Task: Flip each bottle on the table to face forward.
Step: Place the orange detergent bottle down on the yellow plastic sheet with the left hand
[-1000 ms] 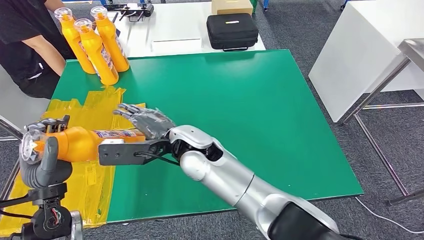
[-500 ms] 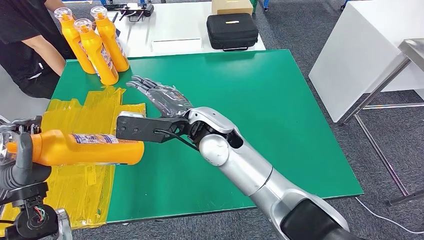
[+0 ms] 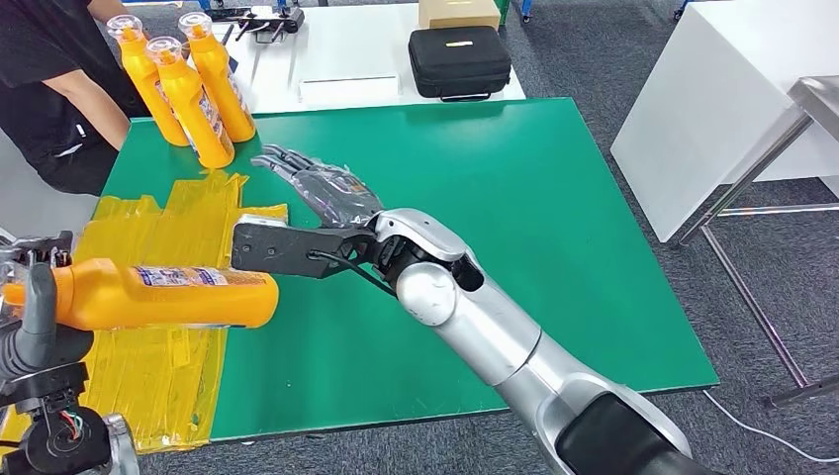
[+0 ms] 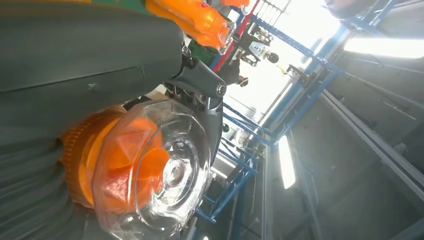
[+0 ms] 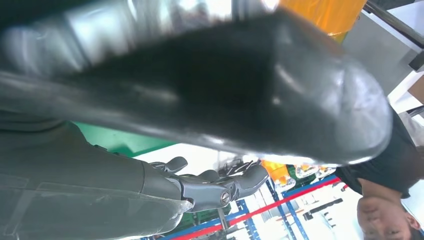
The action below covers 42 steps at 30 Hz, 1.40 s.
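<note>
My left hand (image 3: 40, 327) grips a long orange plastic bottle (image 3: 163, 295) lying sideways, not yet set down. My right hand (image 3: 317, 188) is open beyond it. Three similar upright bottles (image 3: 188, 89) wait farther ahead.

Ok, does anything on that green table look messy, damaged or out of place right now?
Yes: the yellow plastic film taped along the green table near the left hand is wrinkled, with ragged edges. Otherwise the three upright orange bottles stand tidily at the far corner, and the held orange bottle lies level, cap on, no spill.
</note>
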{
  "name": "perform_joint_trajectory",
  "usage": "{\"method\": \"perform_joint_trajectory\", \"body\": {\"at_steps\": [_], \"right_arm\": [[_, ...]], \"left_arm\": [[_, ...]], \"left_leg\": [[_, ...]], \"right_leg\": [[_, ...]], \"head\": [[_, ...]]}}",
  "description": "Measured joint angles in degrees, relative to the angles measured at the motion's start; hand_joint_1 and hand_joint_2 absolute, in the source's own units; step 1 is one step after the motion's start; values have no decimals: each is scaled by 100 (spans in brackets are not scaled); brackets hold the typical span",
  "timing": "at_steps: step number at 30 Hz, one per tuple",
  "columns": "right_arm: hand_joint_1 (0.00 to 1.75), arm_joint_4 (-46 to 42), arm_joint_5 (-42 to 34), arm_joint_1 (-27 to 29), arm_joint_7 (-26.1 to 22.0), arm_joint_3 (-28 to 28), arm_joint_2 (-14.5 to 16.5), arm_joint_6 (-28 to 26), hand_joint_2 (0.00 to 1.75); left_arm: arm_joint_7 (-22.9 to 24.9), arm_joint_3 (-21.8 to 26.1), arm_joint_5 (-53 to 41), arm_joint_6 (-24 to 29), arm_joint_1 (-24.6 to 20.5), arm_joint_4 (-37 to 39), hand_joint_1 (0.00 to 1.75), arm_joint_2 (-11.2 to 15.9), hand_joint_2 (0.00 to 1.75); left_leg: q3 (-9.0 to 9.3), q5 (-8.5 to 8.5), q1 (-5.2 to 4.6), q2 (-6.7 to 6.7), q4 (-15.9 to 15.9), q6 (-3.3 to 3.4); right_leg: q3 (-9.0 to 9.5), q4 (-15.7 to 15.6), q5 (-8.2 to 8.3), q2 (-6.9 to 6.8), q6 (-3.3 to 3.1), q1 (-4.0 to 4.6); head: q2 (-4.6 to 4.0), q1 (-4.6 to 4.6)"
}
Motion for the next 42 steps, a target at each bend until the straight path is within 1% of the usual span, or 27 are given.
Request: {"method": "perform_joint_trajectory", "body": {"at_steps": [3, 7, 12, 14, 15, 16, 19, 22, 25, 32, 34, 37, 42], "right_arm": [[0, -165, 9, 88, -25, -12, -44, 1, 0], [0, -531, 14, 269, -104, -130, -184, 22, 0], [0, -658, 11, 329, -133, -190, -234, 52, 0], [0, -840, 45, 438, -157, -297, -301, 114, 0], [0, -1074, 139, 596, -193, -442, -389, 179, 0], [0, -1403, 302, 851, -251, -645, -522, 254, 0], [0, -2159, 737, 1566, -423, -1135, -857, 369, 0], [0, -2425, 814, 1930, -547, -1364, -1027, 379, 0], [0, -2584, 819, 2185, -675, -1511, -1183, 372, 0], [0, -2785, 716, 2533, -846, -1605, -1496, 291, 0], [0, -2815, 676, 2581, -860, -1607, -1566, 269, 0], [0, -2851, 630, 2634, -862, -1617, -1648, 258, 0], [0, -2869, 603, 2671, -861, -1626, -1735, 256, 0]], "left_arm": [[23, 98, -160, -30, 10, -28, 175, -61, 175], [27, 242, -497, -67, 20, -21, 175, -143, 175], [27, 279, -595, -68, 18, -11, 175, -160, 175], [12, 320, -717, -67, 17, 33, 175, -172, 175], [-59, 354, -927, -33, 12, 125, 175, -177, 175], [-210, 383, -1364, 69, -10, 279, 175, -179, 175], [-728, 343, -2969, 573, -113, 721, 175, -147, 175], [-983, 106, -4384, 1149, -187, 961, 175, -79, 175], [-1086, -262, -5618, 1707, -271, 1233, 175, 5, 175], [-879, -1279, -8105, 2813, -641, 2216, 175, 289, 175], [-812, -1555, -8449, 2962, -754, 2505, 175, 356, 175], [-740, -1877, -8576, 2995, -837, 2868, 175, 413, 175], [-683, -2169, -8646, 2989, -891, 3195, 175, 460, 175]], "left_leg": [[0, 0, 0, -1, 0, 0], [-1, -1, -1, -2, 0, 1], [-1, -1, -2, -2, 0, 1], [-1, -1, -2, -2, 0, 1], [-1, -1, -3, -2, 0, 1], [0, -1, -3, -2, 0, 1], [0, -1, -3, -4, 1, 1], [0, -2, -3, -4, 1, 1], [0, -3, -4, -4, 1, 2], [21, -6, -6, -4, 0, 2], [33, -9, -6, -2, 0, 0], [43, -12, -6, 5, 0, -3], [50, -11, -5, 9, 0, -4]], "right_leg": [[-1, 0, 0, 0, 0, 0], [-1, -2, -1, -1, 0, -1], [-1, -2, -1, -1, 0, -2], [-1, -3, -1, -1, 0, -2], [-1, -3, 0, -1, 0, -2], [-1, -4, 0, -2, 0, -2], [-1, -4, 0, -3, 0, -2], [-1, -4, 0, -3, 0, -2], [2, -5, 0, -3, 0, -3], [26, -6, 0, -4, 1, -4], [36, -6, 0, -1, 1, -3], [42, -6, 0, 7, 0, -2], [44, -5, 1, 11, -1, 1]], "head": [[0, 0], [0, -1], [0, -2], [0, 0], [0, 0], [0, -1], [0, -2], [0, -2], [0, -1], [0, -2], [0, -2], [0, -2], [0, -3]]}}
